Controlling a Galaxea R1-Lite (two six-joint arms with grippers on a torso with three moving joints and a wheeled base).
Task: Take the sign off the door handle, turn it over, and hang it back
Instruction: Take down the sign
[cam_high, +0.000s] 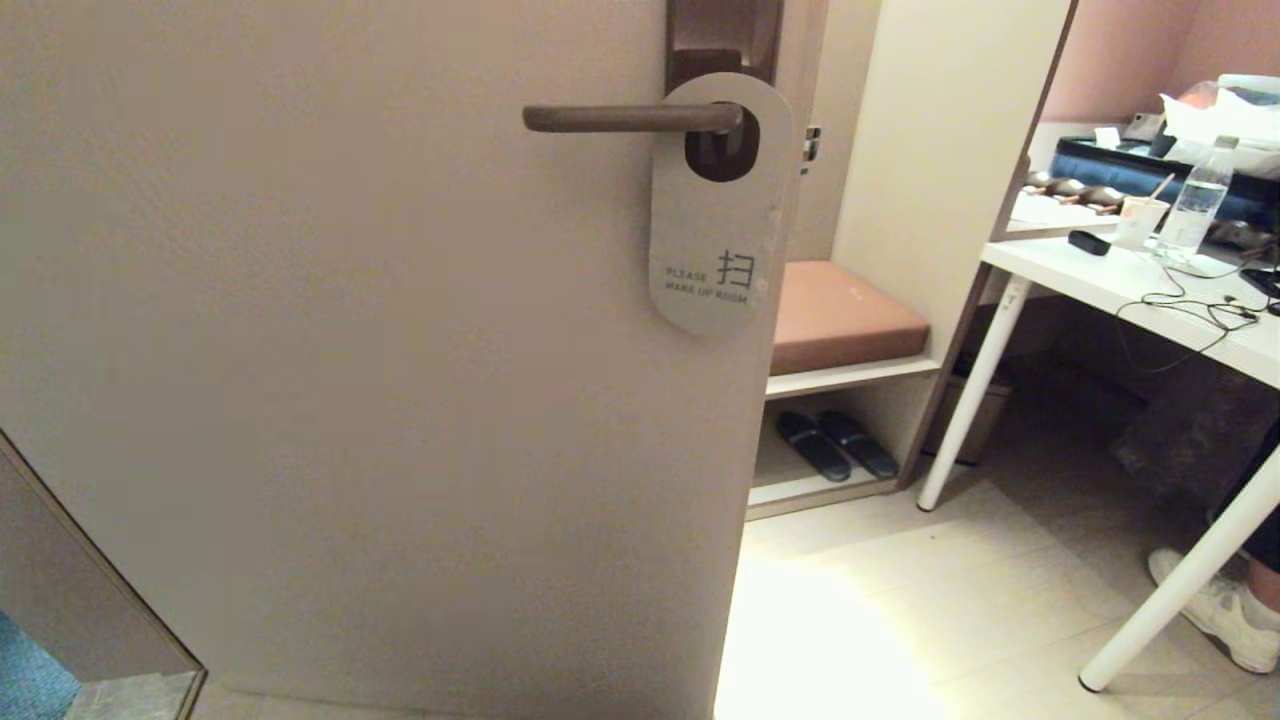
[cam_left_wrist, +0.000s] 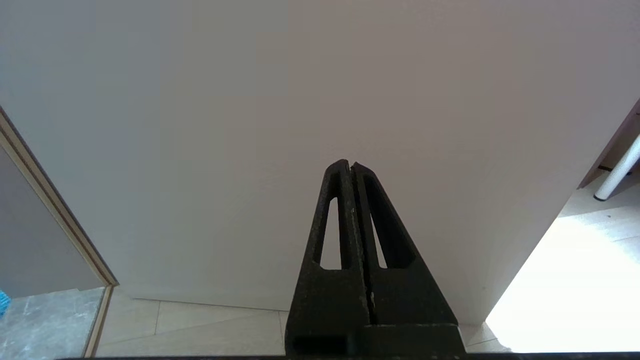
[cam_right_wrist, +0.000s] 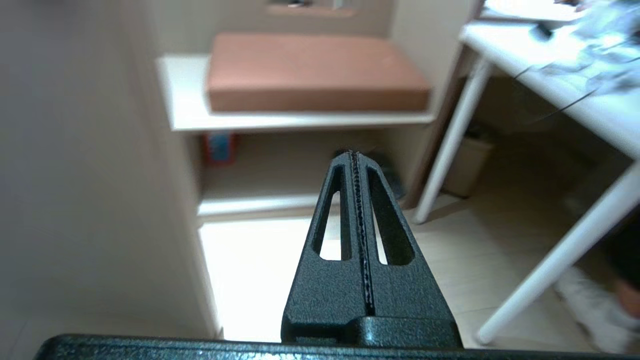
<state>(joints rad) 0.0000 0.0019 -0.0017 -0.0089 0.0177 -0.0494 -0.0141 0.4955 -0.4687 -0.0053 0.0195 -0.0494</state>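
Note:
The sign (cam_high: 712, 230) hangs by its big hole on the door handle (cam_high: 630, 118), pale grey side out, reading "PLEASE MAKE UP ROOM". The handle is a brown-bronze lever on a dark brown plate (cam_high: 722, 35) near the door's right edge. Neither gripper shows in the head view. My left gripper (cam_left_wrist: 350, 164) is shut and empty, pointing at the bare lower part of the door. My right gripper (cam_right_wrist: 354, 153) is shut and empty, low, pointing past the door's edge at the shelf unit.
The pale door (cam_high: 350, 380) fills the left. Right of its edge stand a shelf with a brown cushion (cam_high: 840, 315) and dark slippers (cam_high: 835, 443) below. A white table (cam_high: 1130, 280) with a bottle and cables stands at the right, a person's shoe (cam_high: 1215, 610) beneath.

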